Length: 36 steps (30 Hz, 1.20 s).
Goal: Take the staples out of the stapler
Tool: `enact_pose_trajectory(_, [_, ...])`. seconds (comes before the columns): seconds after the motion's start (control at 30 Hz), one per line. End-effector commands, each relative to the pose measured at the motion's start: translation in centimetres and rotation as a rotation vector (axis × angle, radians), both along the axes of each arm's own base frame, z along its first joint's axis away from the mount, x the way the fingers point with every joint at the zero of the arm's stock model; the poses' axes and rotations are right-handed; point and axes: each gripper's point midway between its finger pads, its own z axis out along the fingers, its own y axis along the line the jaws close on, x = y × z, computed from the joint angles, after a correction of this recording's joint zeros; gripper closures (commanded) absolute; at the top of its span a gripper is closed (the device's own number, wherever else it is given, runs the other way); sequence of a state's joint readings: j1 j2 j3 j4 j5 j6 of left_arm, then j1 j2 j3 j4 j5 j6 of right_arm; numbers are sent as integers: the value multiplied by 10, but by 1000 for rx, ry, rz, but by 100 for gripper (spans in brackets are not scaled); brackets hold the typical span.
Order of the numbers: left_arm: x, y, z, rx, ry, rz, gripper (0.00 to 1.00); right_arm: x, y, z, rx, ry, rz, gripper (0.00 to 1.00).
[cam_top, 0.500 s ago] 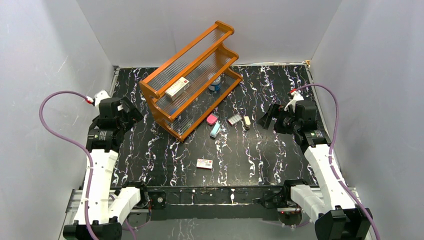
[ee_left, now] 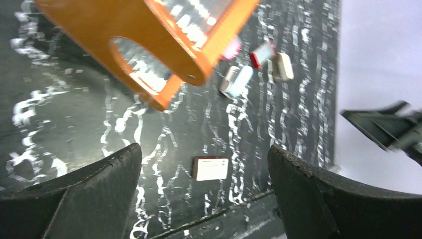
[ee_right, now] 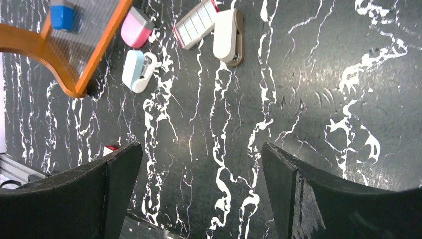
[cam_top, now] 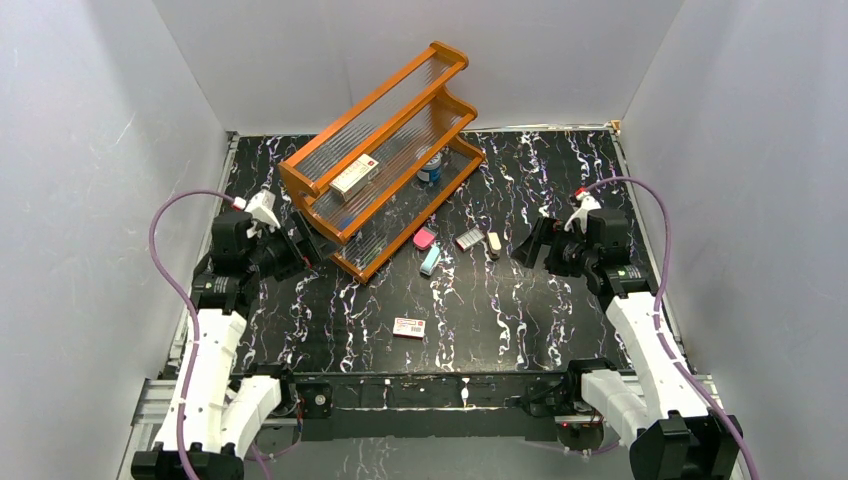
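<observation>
The small light teal stapler (cam_top: 430, 261) lies on the black marbled table, just off the orange rack's near end. It also shows in the left wrist view, where the stapler (ee_left: 238, 81) is far ahead, and in the right wrist view, where the stapler (ee_right: 137, 70) is at upper left. My left gripper (cam_top: 298, 248) hovers by the rack's near left corner, open and empty, well left of the stapler. In its own view the left gripper (ee_left: 204, 149) frames the red-and-white box. My right gripper (cam_top: 535, 240) is open and empty to the stapler's right; the right gripper (ee_right: 201, 147) is over bare table.
An orange tiered rack (cam_top: 380, 160) stands tilted at the back centre, holding a box and a blue item. A pink block (cam_top: 424, 238), a grey-and-red pack (cam_top: 468, 239) and a beige stapler (cam_top: 493, 244) lie near the teal one. A red-and-white box (cam_top: 409, 327) lies near the front edge.
My left arm has swung inward and to the right, bringing its gripper up to the rack's near corner. The right gripper has barely moved. Objects on the table have not moved.
</observation>
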State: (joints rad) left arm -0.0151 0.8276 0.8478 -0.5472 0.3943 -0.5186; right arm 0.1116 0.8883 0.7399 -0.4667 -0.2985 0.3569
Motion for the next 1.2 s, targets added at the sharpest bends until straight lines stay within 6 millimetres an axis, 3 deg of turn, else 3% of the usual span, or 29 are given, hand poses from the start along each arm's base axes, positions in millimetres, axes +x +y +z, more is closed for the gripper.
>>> enact_pose_trajectory(0.0, [-16,-42,27,-144,-93,-210,7,1,5,1,48,-31,-2,1])
enact_pose_trajectory(0.13, [-28,-72,16,-118,-79,-304,8,2,12,-6,103,-4,-7,1])
enact_pose_trajectory(0.3, [-38,-115,-17,54,-31,-386,8,2,13,-8,106,15,-4,1])
enact_pose_trajectory(0.53, [-13,-146,-62,244,35,-375,6,-2,6,-1,76,-1,-29,1])
enact_pose_trajectory(0.73, [15,-132,-97,420,77,-275,4,-7,-3,1,40,12,-70,1])
enact_pose_trajectory(1.0, [32,-110,-135,565,177,-201,3,-10,-10,0,18,18,-110,1])
enact_pose_trajectory(1.17, [38,-69,-146,570,277,-88,3,-10,-12,-2,13,31,-118,1])
